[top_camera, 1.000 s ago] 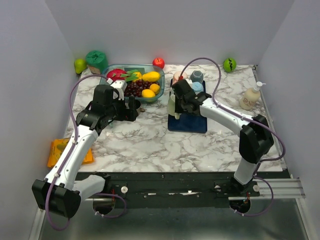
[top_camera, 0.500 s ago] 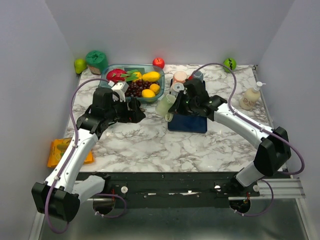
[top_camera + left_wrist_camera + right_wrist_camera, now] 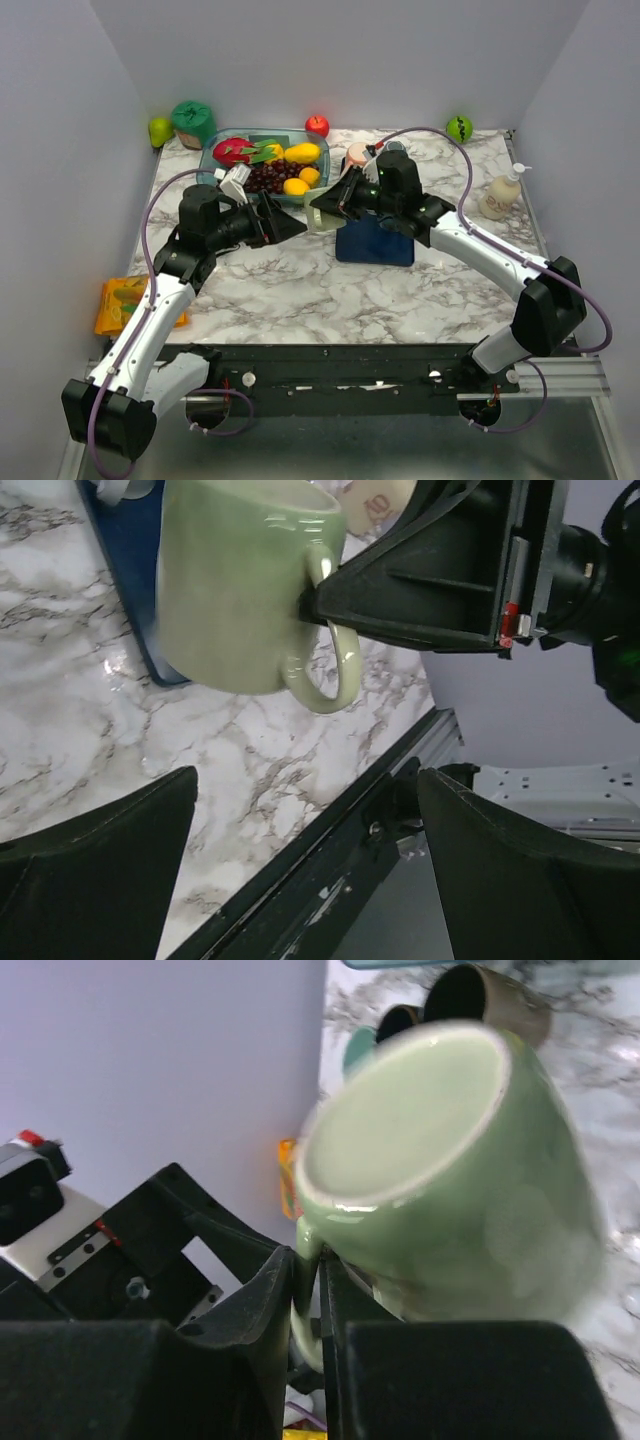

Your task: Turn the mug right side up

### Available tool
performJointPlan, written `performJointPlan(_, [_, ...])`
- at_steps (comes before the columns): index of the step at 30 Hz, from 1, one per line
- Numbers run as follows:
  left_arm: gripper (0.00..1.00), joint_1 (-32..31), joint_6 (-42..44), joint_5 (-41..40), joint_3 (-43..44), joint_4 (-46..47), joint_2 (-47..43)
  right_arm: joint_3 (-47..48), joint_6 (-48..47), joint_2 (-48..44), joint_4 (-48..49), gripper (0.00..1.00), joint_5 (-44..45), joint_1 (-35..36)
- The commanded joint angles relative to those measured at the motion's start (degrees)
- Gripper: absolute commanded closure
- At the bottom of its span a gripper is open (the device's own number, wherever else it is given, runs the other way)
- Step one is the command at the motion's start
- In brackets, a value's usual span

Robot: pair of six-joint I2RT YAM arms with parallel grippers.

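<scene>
Just left of centre in the overhead frame, the pale green mug [image 3: 321,214] hangs clear of the marble table [image 3: 300,290], over the left edge of the dark blue mat [image 3: 385,246]. The right gripper [image 3: 333,204] reaches in from the right and is clenched on the mug's handle [image 3: 338,676], its black fingers [image 3: 400,590] pinching the top of the loop where it joins the body.

In the left wrist view the mug [image 3: 235,585] fills the upper left. Its long axis runs top to bottom of the frame, and the handle sticks out toward the lower right. In the right wrist view the mug [image 3: 450,1180] sits upper right with its flat base turned up and left toward the lens. The mouth is hidden on the far side, so the mug is tipped, not upright. How far it leans I cannot tell.

The left gripper [image 3: 289,222] is just left of the mug in the overhead frame, facing it. Its jaws are released and spread wide, touching nothing. A clear tub of fruit [image 3: 213,152] sits in the upper middle.
</scene>
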Motion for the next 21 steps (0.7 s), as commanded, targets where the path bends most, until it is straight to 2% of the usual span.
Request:
performJointPlan(1, [0.01, 0.0, -12.6, 3.9, -0.7, 12.8, -0.5, 3.3, 2.8, -3.1, 11.5, 0.99, -4.3, -0.2])
performJointPlan(4, [0.01, 0.0, -15.5, 3.5, -1.3, 16.1, 0.4, 3.6, 3.0, -2.9, 10.5, 0.99, -4.2, -0.2])
performJointPlan(10, [0.02, -0.5, -8.4, 3.0, -0.2, 15.1, 0.4, 1.6, 2.6, -4.0, 9.2, 0.99, -3.9, -0.2])
performJointPlan(12, [0.04, -1.3, -4.9, 2.5, 0.6, 13.6, 0.7, 1.5, 1.9, -4.2, 8.5, 0.99, -3.4, -0.2])
performJointPlan(13, [0.10, -2.7, -3.9, 2.4, 0.5, 13.4, 0.9, 1.6, 1.9, -4.3, 8.0, 0.99, -3.3, -0.2])
performJointPlan(14, [0.13, -3.8, -2.2, 2.1, 0.6, 13.5, 0.9, 1.7, 1.7, -4.3, 7.8, 0.99, -3.2, -0.2])
performJointPlan(17, [0.17, -10.2, 4.1, -6.4, 2.5, 9.5, 1.4, 2.1, 1.1, -4.5, 6.4, 0.99, -2.2, -0.1])
performJointPlan(18, [0.17, -12.2, 6.7, -12.1, 3.3, 7.3, 1.7, 2.4, 0.4, -4.6, 5.9, 0.99, -1.2, 0.0])
performJointPlan(21, [0.12, -16.5, 8.0, -17.4, 5.1, 6.3, 3.3, 2.6, -0.6, -5.1, 4.4, 0.99, 1.2, 0.6])
